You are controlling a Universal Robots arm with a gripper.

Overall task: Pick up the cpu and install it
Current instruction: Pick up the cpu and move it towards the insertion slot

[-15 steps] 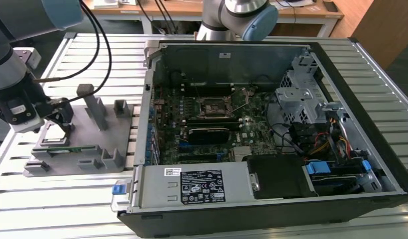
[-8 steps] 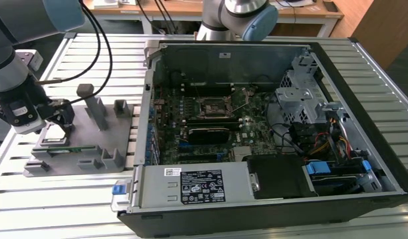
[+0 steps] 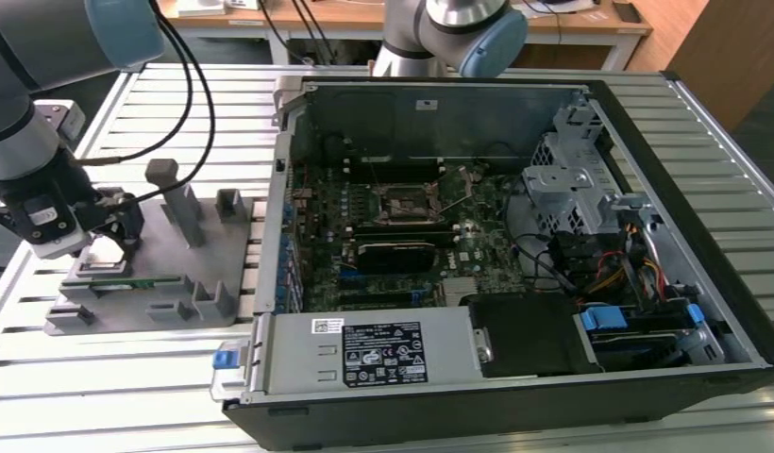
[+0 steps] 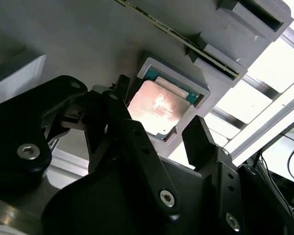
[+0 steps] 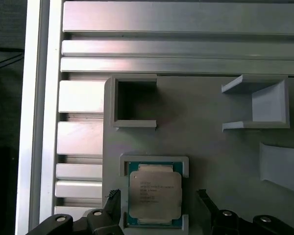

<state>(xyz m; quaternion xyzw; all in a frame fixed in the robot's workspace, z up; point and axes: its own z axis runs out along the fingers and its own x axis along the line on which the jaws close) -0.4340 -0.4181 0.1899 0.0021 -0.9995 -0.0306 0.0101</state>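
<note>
The cpu (image 5: pixel 154 193) is a flat square chip with a silvery top and a green rim. It lies flat in a shallow square pocket of the grey fixture plate (image 5: pixel 196 132). My gripper (image 5: pixel 158 200) hangs just above it, open, with one black finger (image 5: pixel 113 199) on each side of the pocket and nothing held. The second wrist view has the cpu (image 4: pixel 159 107) between the same spread fingers (image 4: pixel 200 142). In the exterior view my gripper (image 3: pixel 108 231) is low over the plate (image 3: pixel 173 283), on the exterior view's left. The motherboard's cpu socket (image 3: pixel 406 201) lies inside the open computer case (image 3: pixel 689 189).
Upright grey holders (image 3: pixel 186 212) stand on the plate beside my gripper, and a narrow green memory stick (image 3: pixel 126 280) sits in a slot close by. The plate and case rest on a slatted metal table (image 3: pixel 135 377). A black module (image 3: pixel 394 253) and cables (image 3: pixel 614 274) fill the case.
</note>
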